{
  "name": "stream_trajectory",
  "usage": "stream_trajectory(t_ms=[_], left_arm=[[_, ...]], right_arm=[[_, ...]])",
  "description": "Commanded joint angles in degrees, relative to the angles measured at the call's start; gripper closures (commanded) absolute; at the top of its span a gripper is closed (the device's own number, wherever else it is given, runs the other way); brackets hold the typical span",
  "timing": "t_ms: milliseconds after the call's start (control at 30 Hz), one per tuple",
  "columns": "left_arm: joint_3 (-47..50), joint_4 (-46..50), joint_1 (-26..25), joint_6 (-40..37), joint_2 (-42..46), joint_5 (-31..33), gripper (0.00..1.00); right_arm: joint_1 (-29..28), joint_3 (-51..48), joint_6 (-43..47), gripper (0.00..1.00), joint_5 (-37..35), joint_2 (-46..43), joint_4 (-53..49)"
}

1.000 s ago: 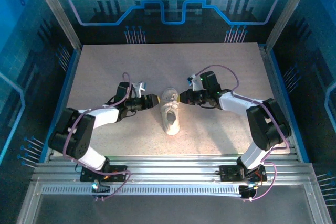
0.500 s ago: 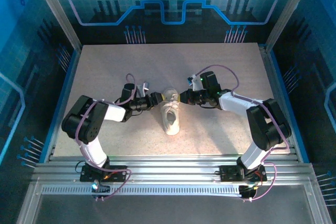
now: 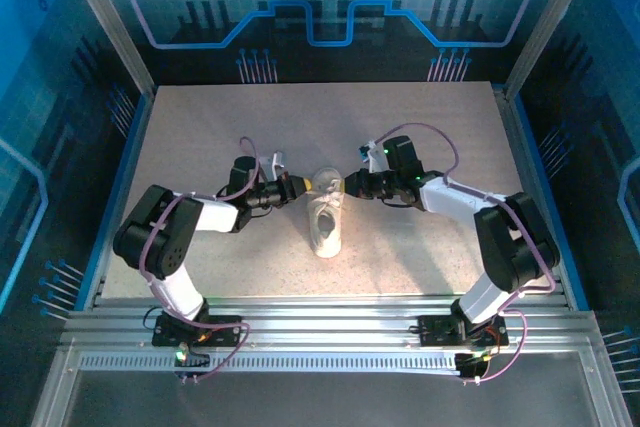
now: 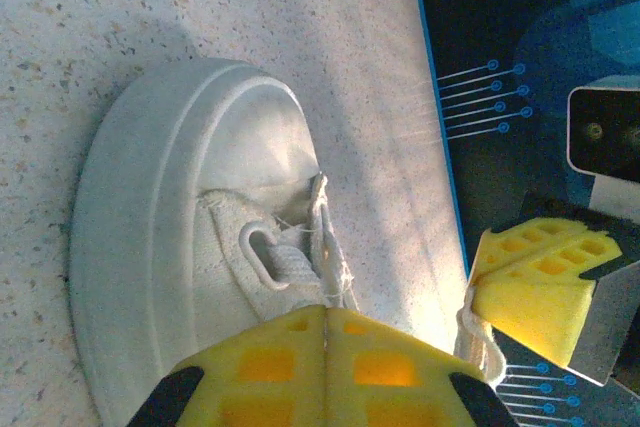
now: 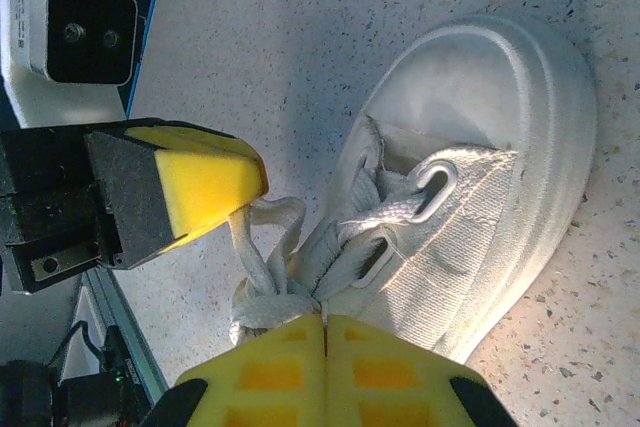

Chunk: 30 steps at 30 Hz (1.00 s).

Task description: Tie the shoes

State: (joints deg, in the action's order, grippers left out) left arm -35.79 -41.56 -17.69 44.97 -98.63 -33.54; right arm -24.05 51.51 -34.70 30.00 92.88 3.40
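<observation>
The white sneaker [image 3: 326,227] lies on the speckled table [image 3: 420,127] between the two grippers, just under their fingertips, and its rounded toe cap [image 5: 480,77] is close to both. The left gripper [image 4: 325,332] has its yellow foam pads pressed together on a strand of the laces [image 5: 275,247] that runs up into the seam. The right gripper [image 5: 325,347], facing it from the other side, is likewise clamped on a bunch of lace, with a loose end drooping from its pads. The shoe looks small and light, so a hard tug on the laces would probably drag or tip it rather than draw them tight. The upper is soft woven canvas that would crease under a pinch, while the smooth, ribbed rubber toe and sole look stiffer and more slippery. The laces are flat, limp, slightly frayed cotton cord. They are best taken by their free loops or ends, away from the eyelets, and the soft cellular pads should grip them well.
</observation>
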Motion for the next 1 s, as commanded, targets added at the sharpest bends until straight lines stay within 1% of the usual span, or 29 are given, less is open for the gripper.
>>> stream_trajectory(t_ms=[0,100,333,567,967], left_arm=[[1.2,5.0,0.3,-5.1,0.6,-0.3,1.0],[2.2,4.8,0.4,-6.1,0.1,0.3,1.0],[2.6,5.8,0.4,-8.4,-1.1,0.5,1.0],[3.4,9.8,1.3,-11.5,0.6,2.6,1.0],[5.1,11.1,2.6,-13.2,2.0,4.2,1.0]], right_arm=[[0.4,-2.5,1.4,1.0,-1.8,-2.2,-2.1],[0.8,-3.3,2.1,1.0,-3.1,-2.5,-3.0],[1.6,-3.7,2.5,1.0,-2.9,-0.8,-3.2],[2.0,-3.8,3.5,1.0,-4.0,-1.0,-4.1],[3.7,-2.6,5.3,1.0,-4.0,-0.4,-6.1]])
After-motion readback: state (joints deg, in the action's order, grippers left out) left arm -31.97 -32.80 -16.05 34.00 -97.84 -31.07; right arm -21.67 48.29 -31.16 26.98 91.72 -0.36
